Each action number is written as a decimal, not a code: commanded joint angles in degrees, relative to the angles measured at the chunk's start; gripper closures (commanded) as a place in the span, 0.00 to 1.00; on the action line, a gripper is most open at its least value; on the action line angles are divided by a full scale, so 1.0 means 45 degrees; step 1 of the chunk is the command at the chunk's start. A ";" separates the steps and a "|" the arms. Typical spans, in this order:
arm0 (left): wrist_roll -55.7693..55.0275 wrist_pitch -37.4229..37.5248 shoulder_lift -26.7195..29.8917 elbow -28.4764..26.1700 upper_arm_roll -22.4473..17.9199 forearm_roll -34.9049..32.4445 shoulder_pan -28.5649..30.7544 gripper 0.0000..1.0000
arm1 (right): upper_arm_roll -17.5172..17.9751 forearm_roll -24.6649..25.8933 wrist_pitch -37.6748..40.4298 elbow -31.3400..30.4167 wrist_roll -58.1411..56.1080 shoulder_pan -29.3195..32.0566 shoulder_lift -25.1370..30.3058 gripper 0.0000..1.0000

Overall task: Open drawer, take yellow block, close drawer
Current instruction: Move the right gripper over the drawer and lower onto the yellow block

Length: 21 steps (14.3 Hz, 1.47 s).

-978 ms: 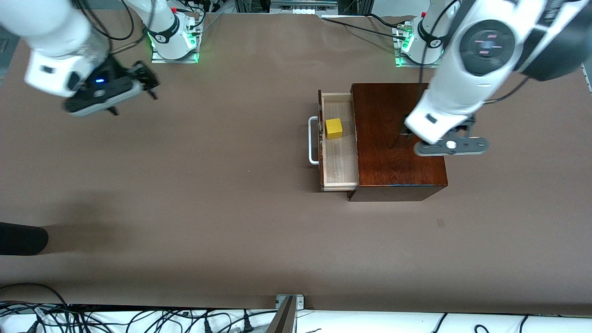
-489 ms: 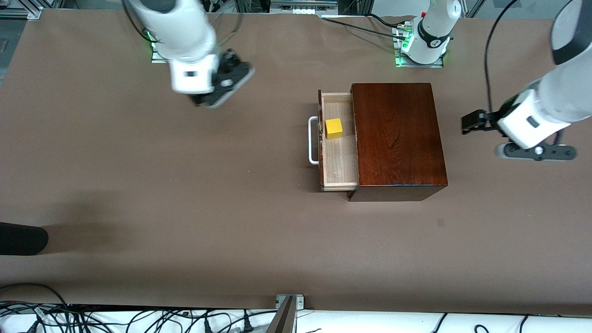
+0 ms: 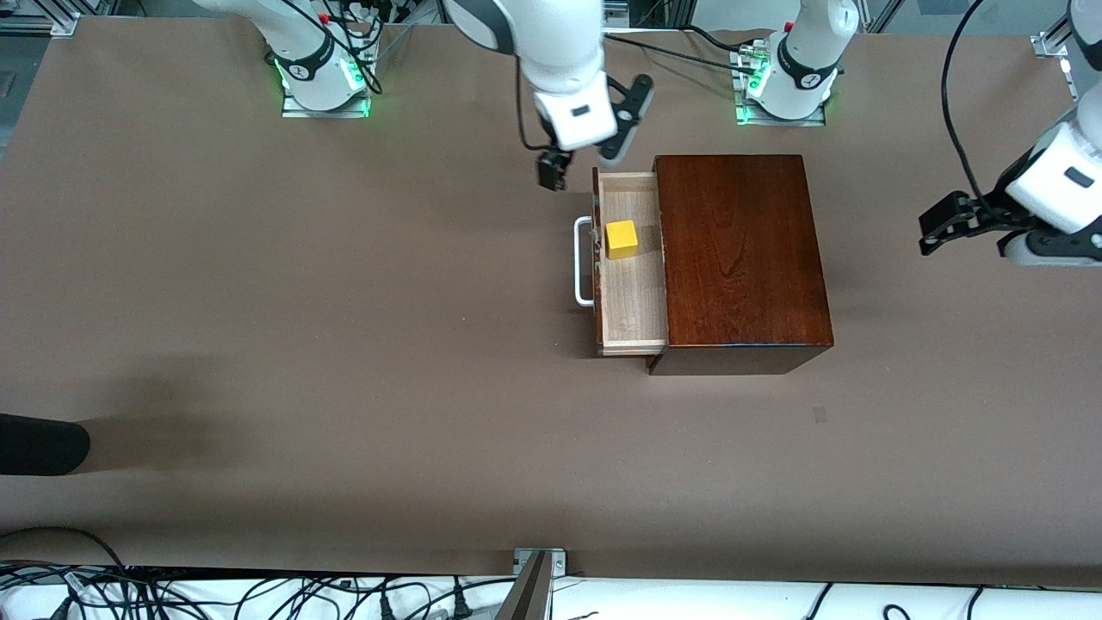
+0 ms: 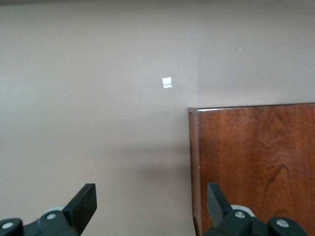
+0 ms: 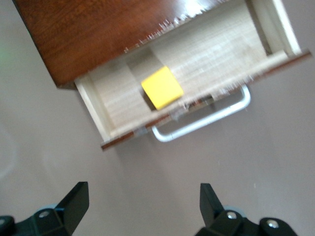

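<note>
The drawer (image 3: 633, 293) stands pulled out of the mahogany box (image 3: 740, 258) toward the right arm's end of the table, white handle (image 3: 584, 263) leading. The yellow block (image 3: 621, 239) sits in its pale tray, untouched. My right gripper (image 3: 555, 170) hangs open and empty over the table beside the drawer's corner nearest the robot bases. In the right wrist view the yellow block (image 5: 162, 87), the drawer (image 5: 216, 54) and the handle (image 5: 206, 123) lie ahead of the open right gripper (image 5: 142, 206). My left gripper (image 3: 938, 226) is open over the table off the box's side; the left wrist view shows the left gripper (image 4: 150, 204) beside the box (image 4: 251, 162).
A black object (image 3: 39, 443) juts in at the table edge toward the right arm's end. A small mark (image 3: 820, 414) lies on the brown mat nearer the front camera than the box. Cables (image 3: 258, 594) run along the front edge.
The right arm has swung from the right arm's end of the table over to the drawer. The left arm has moved off the box top toward its own end of the table.
</note>
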<state>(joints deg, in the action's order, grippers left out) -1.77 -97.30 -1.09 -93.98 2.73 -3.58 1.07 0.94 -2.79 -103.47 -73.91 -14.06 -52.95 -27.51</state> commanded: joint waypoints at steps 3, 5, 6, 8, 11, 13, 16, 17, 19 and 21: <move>0.0063 0.0074 0.0653 -0.0816 0.0175 0.0267 0.0191 0.00 | -0.0169 0.1907 -0.1613 0.1170 -0.1561 -0.1006 -0.1990 0.00; -0.0309 0.0158 0.0575 -0.0561 0.0195 0.0190 0.0191 0.00 | -0.0189 0.1928 -0.2141 0.1305 -0.2554 -0.0987 -0.2459 0.00; -0.0310 0.0119 0.0517 -0.0445 0.0195 0.0112 0.0153 0.00 | -0.0208 0.1966 -0.2279 0.1538 -0.3005 -0.0987 -0.2752 0.00; -0.0349 0.0119 0.0516 -0.0366 0.0214 0.0111 0.0035 0.00 | -0.0209 0.2044 -0.2416 0.2085 -0.3612 -0.1006 -0.3415 0.00; -0.0349 0.0216 0.0536 -0.0366 0.0195 0.0150 0.0132 0.00 | -0.0209 0.2416 -0.3041 0.2185 -0.4317 -0.0987 -0.3925 0.00; -0.0330 0.0275 0.0575 -0.0366 0.0195 0.0150 0.0133 0.00 | -0.0228 0.2416 -0.3392 0.2185 -0.4609 -0.0987 -0.4160 0.00; -0.0330 0.0275 0.0575 -0.0366 0.0214 0.0306 0.0133 0.00 | -0.0228 0.2416 -0.3394 0.2185 -0.4728 -0.0968 -0.4356 0.00; -0.0330 0.0275 0.0575 -0.0385 0.0214 0.0306 0.0075 0.00 | -0.0228 0.2416 -0.3394 0.2185 -0.4728 -0.0968 -0.4375 0.00; -0.0330 0.0275 0.0556 -0.0404 0.0214 0.0306 0.0035 0.00 | -0.0228 0.2416 -0.3413 0.2185 -0.4709 -0.0948 -0.4415 0.00; -0.0310 0.0256 0.0517 -0.0366 0.0330 0.0326 -0.0023 0.00 | -0.0228 0.2416 -0.3549 0.2185 -0.4709 -0.0928 -0.4551 0.00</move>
<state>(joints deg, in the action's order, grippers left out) -3.08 -96.98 0.58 -95.90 3.63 -3.53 1.13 -0.07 7.27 -118.97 -66.19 -34.47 -57.16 -46.31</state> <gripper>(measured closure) 0.000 0.000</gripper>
